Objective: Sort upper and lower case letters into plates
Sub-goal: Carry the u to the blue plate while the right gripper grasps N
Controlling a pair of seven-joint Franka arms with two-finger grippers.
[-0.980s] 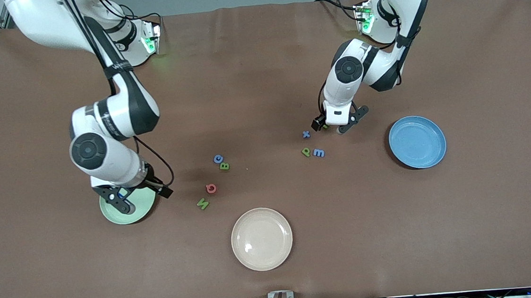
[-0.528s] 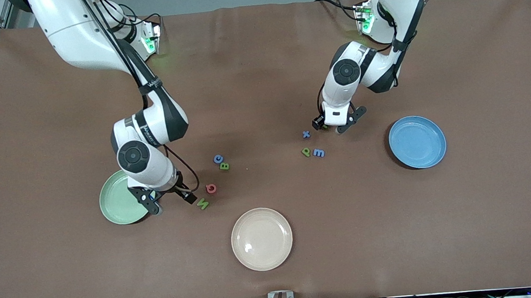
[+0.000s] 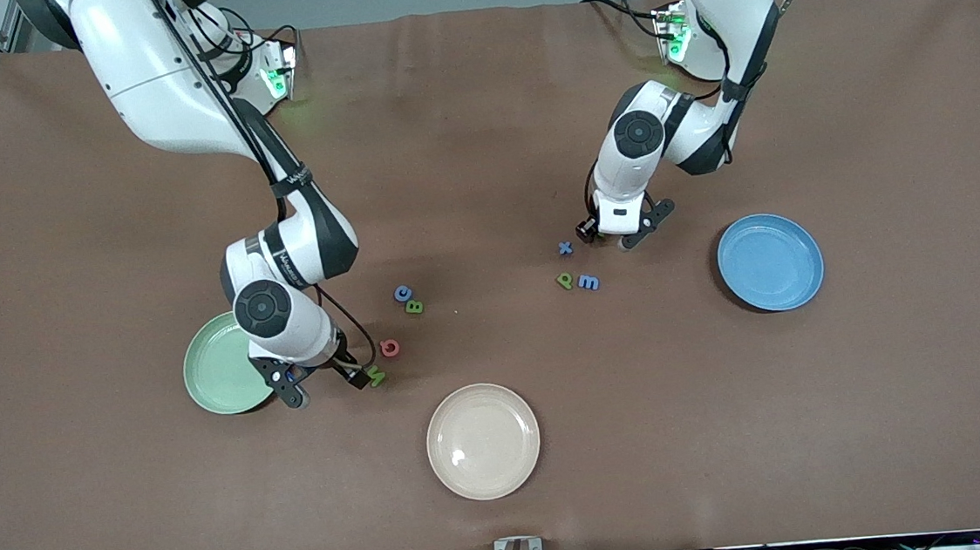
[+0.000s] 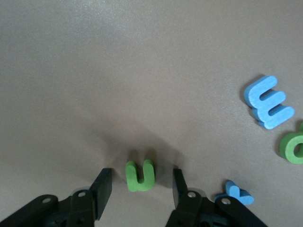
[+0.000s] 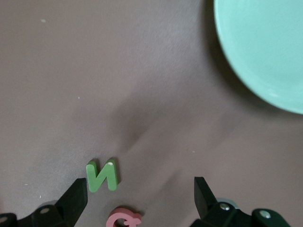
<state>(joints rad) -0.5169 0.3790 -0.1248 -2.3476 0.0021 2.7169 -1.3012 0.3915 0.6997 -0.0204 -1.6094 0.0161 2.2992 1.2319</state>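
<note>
Nearest the front camera lies the cream plate (image 3: 483, 441), which takes no part in the sorting. Farther off, the right pincer (image 3: 324, 386) hovers low over the bench (image 3: 508, 501), its fingers spread wide, between the mint green plate (image 3: 216, 377) and the green N (image 3: 376, 377); the red G (image 3: 389, 348) lies just beside that N. To take the N well, the pincer should centre over it, which it does not seem to do yet, and close across the letter's narrow width without nudging the G. The sky blue plate (image 3: 771, 262) sits toward the left arm's end, apparently empty. Farther still, the left pincer (image 4: 140, 194) is down at the bench with its fingers spread around a small green u (image 4: 140, 175), apart from it on both sides. It looks well straddled; a straight, gentle close should do, clear of the blue x (image 4: 235, 193) nearby.
</note>
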